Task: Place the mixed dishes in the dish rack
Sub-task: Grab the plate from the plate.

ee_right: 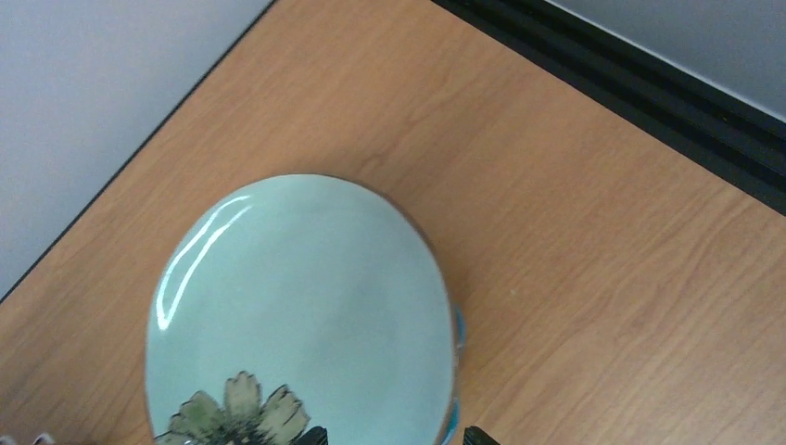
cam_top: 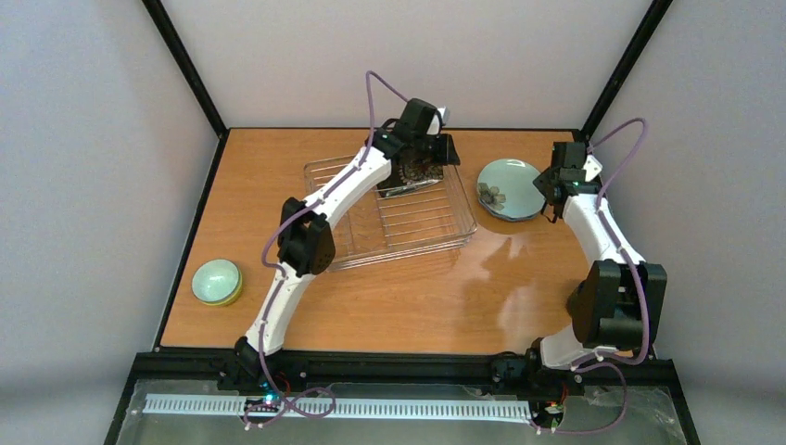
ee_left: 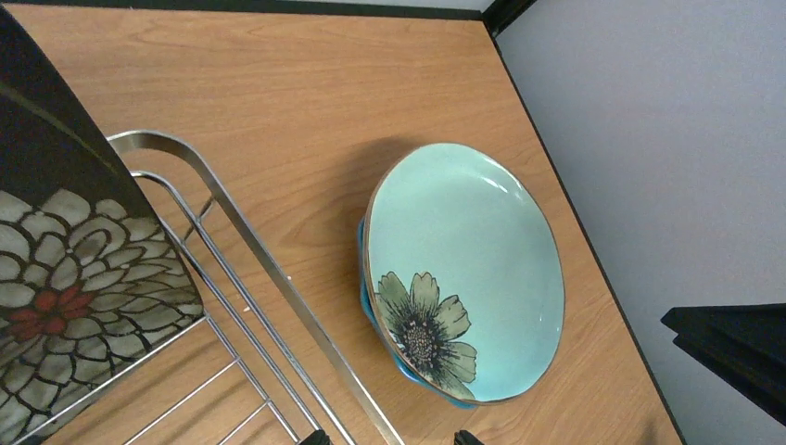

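Note:
The dish rack (cam_top: 436, 236) sits mid-table; its rim shows in the left wrist view (ee_left: 278, 278). The black square floral plate (cam_top: 414, 173) stands tilted in its far part, also at the left wrist view's left edge (ee_left: 65, 250). My left gripper (cam_top: 447, 151) is open and empty beside that plate, over the rack's far right rim (ee_left: 389, 438). The pale mint plate (cam_top: 510, 188) lies on a blue plate, of which only the rim (ee_left: 408, 371) shows. My right gripper (cam_top: 551, 192) is open over the mint plate's right edge (ee_right: 394, 436). Mug, glass cup and red plate are out of view.
A bowl, yellow-green outside and pale mint inside (cam_top: 218, 282), sits near the table's left edge; it may be two nested bowls. Black frame posts and grey walls close the table's back and sides. Bare wood lies between the rack and the near edge.

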Action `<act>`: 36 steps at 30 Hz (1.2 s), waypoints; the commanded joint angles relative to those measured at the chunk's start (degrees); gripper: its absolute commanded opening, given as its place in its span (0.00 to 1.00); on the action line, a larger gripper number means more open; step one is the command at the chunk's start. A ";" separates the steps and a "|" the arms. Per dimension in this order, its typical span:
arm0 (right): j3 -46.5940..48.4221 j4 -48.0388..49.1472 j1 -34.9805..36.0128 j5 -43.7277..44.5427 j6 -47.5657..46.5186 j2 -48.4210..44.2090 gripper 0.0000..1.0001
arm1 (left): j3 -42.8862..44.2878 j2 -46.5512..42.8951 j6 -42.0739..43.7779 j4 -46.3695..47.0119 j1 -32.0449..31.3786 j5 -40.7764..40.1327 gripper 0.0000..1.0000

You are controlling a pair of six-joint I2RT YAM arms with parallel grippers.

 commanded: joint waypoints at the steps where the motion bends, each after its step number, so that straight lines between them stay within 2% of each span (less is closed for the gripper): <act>1: -3.08 3.58 -3.45 -2.93 1.79 -0.56 0.84 | -1.84 -1.38 -1.61 5.78 -0.69 2.21 0.75; 18: -5.75 12.90 -9.65 -12.09 1.72 8.65 0.84 | -1.85 -0.19 -2.18 8.84 -1.57 3.64 0.75; 36: -1.10 19.32 -11.43 -20.31 0.08 18.72 0.84 | -2.47 0.56 -0.91 8.47 -2.01 5.08 0.75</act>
